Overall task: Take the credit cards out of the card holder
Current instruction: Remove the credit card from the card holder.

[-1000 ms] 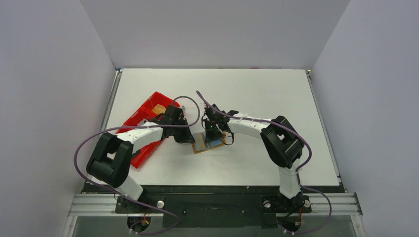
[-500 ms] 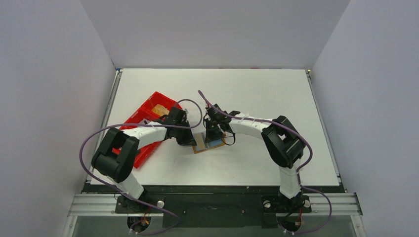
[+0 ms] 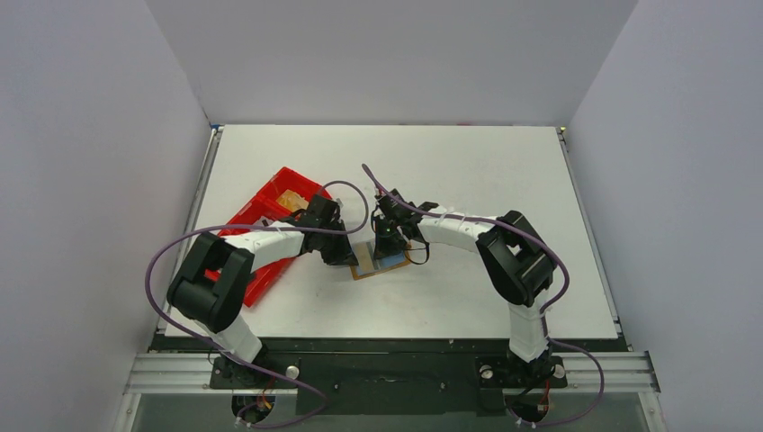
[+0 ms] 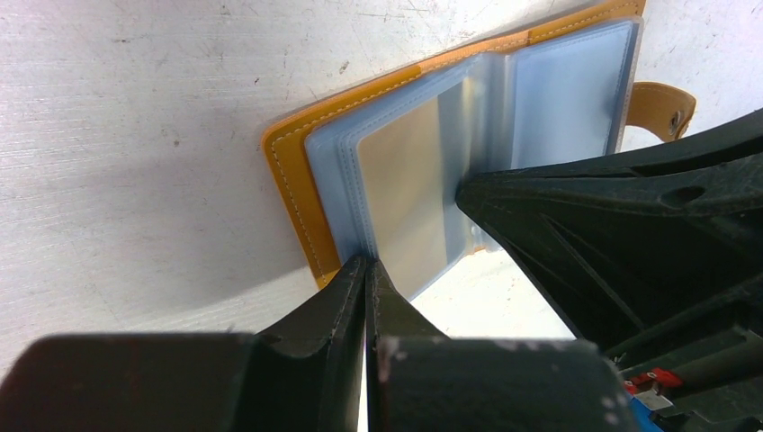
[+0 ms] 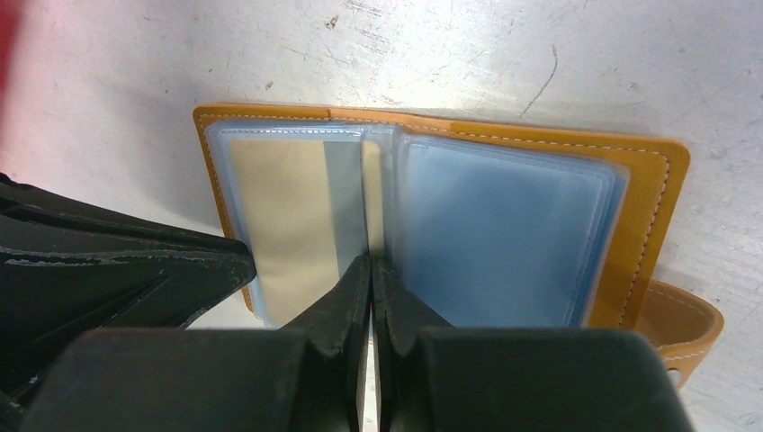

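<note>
Card holder (image 3: 378,259) lies open, flat on the desk (image 3: 468,162), pages up. Red tray (image 3: 256,281) is just to its left.

Right hand (image 5: 371,267): jaws fully together, tips pressed down at the holder's centre fold. Looks like a hold-down, so the holder stays open and can't slide when a card is pulled.

Left hand (image 4: 367,270): jaws also together, tips at the outer edge of the holder's left-page sleeves. That's where a card would come out, so I read it as going for a pinch on that edge. Can't tell whether it has the card, only the plastic, or nothing.

Counts:
- holders: 1, with 1 snap strap (image 5: 688,328) sticking out past its right edge
- hands: 2, both on the holder
- trays: 1
- credit cards: 1 plainly seen, a beige face with a grey band (image 5: 274,211) in the holder's left page
- right-page sleeves (image 5: 504,234) are a blue-grey stack, so no count of cards inside
- cards outside the holder: 0 seen
</note>
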You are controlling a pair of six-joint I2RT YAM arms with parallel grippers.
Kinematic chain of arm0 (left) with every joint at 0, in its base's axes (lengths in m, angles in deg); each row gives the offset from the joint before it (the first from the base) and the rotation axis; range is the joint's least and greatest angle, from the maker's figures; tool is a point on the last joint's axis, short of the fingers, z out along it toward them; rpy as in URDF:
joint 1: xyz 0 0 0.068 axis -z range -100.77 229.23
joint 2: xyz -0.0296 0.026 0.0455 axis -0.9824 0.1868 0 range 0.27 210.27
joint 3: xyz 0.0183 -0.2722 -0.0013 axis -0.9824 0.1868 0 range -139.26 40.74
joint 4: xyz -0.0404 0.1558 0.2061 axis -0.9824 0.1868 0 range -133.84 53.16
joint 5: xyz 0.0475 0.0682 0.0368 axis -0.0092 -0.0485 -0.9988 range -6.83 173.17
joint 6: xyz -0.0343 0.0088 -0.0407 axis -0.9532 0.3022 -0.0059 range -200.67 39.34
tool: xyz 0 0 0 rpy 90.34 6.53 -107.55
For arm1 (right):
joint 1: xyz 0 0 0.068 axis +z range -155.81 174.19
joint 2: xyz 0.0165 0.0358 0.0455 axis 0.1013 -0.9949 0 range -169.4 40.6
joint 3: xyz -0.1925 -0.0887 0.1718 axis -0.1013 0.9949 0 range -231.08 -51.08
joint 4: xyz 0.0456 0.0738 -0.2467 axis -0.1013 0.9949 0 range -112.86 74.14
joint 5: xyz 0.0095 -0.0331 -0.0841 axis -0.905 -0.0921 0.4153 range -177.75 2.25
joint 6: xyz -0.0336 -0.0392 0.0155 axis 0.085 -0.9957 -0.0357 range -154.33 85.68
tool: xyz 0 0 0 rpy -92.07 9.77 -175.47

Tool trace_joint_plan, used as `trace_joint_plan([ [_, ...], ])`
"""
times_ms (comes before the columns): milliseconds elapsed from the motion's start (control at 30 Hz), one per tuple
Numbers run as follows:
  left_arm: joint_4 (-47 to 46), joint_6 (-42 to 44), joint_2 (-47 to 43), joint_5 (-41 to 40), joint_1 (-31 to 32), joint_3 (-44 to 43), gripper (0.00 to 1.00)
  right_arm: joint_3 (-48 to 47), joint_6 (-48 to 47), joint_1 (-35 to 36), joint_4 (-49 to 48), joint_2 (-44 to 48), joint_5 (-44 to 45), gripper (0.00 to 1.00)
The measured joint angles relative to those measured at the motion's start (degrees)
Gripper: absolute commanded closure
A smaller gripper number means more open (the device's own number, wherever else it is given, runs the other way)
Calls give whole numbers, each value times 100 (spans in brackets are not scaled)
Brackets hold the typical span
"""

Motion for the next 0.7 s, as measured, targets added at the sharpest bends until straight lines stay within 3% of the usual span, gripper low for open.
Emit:
trace_joint_plan([
  [700, 195, 79, 2, -157, 120, -164, 100, 15, -2, -7, -35, 2, -20, 100],
])
